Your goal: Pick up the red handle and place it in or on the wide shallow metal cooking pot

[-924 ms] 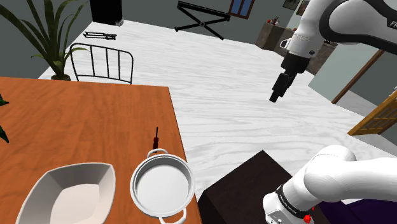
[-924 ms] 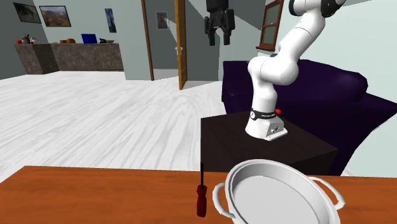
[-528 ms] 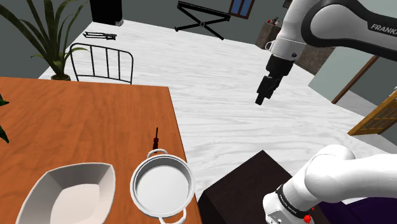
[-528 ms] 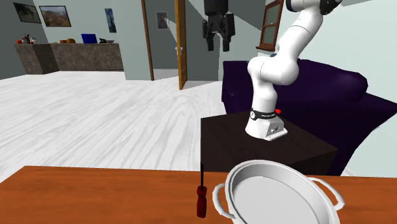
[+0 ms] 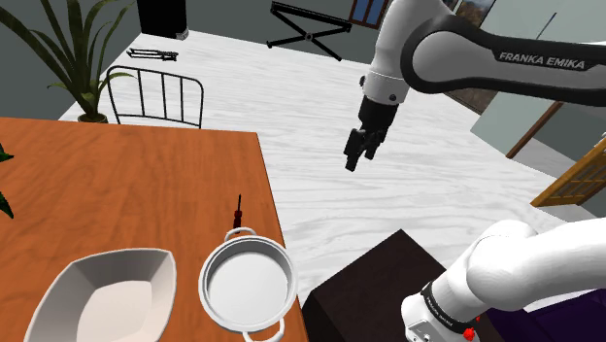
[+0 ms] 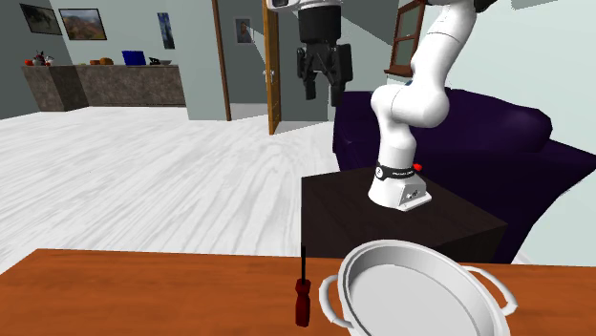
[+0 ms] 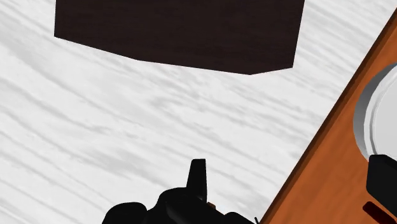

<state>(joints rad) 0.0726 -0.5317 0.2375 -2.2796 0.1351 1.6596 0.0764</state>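
The red handle (image 5: 236,211) belongs to a small screwdriver lying on the orange table (image 5: 117,185), just beyond the rim of the wide shallow pot (image 5: 247,283). In the second exterior view the red handle (image 6: 303,302) lies left of the pot (image 6: 411,291). My gripper (image 5: 355,155) hangs open and empty high over the white floor, off the table's edge and well away from both. The gripper (image 6: 321,84) points downward. In the wrist view the open gripper (image 7: 289,191) frames the table edge, the pot's rim (image 7: 364,114) and a sliver of red handle (image 7: 375,210).
A white bowl (image 5: 102,296) sits beside the pot on the table. A wire chair (image 5: 155,97) and a plant (image 5: 68,49) stand beyond the table. The dark stand (image 6: 401,224) is between table and purple sofa (image 6: 487,143).
The arm has swung toward the shoulder view's left and lower, bringing the gripper nearer the table's edge. The fingers stay open. Screwdriver and pot have not moved.
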